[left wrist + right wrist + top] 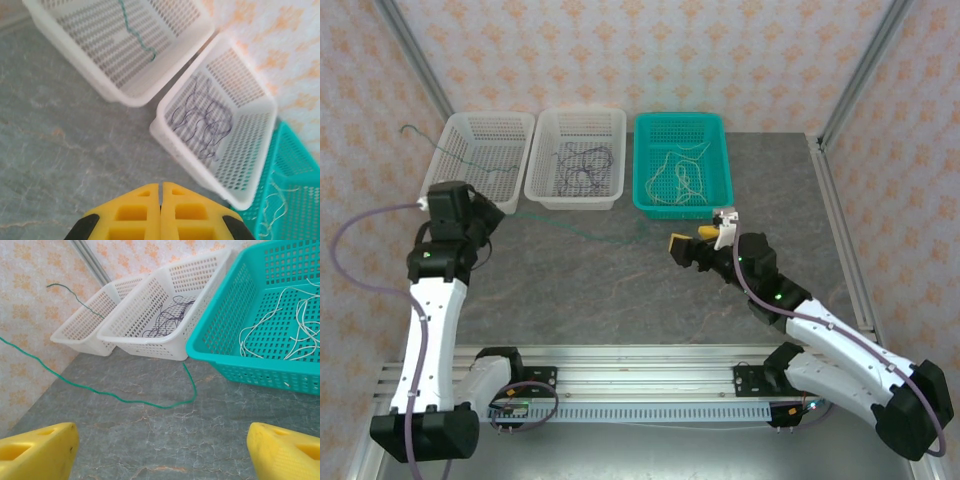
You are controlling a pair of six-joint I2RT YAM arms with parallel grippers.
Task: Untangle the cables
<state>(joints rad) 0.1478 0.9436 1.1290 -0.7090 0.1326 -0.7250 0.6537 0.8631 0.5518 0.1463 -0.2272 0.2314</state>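
A green cable (582,228) lies across the table and, in the right wrist view, the green cable (107,392) lifts off the surface toward the left. It ends at my left gripper (498,212), whose yellow fingers (137,210) are pressed shut; the grip point itself is hidden. My right gripper (692,240) stands wide open above bare table (162,440), just short of the cable's other end. A second green cable (137,35) lies in the left white basket (480,150). Dark purple cables (202,122) fill the middle white basket (575,155). Cream-white cables (280,325) lie in the teal basket (682,160).
The three baskets stand in a row against the back wall. One green cable end (415,130) sticks out past the left basket's far corner. Metal frame posts (860,70) rise at both back corners. A metal rail (650,385) carries the arm bases at the near edge.
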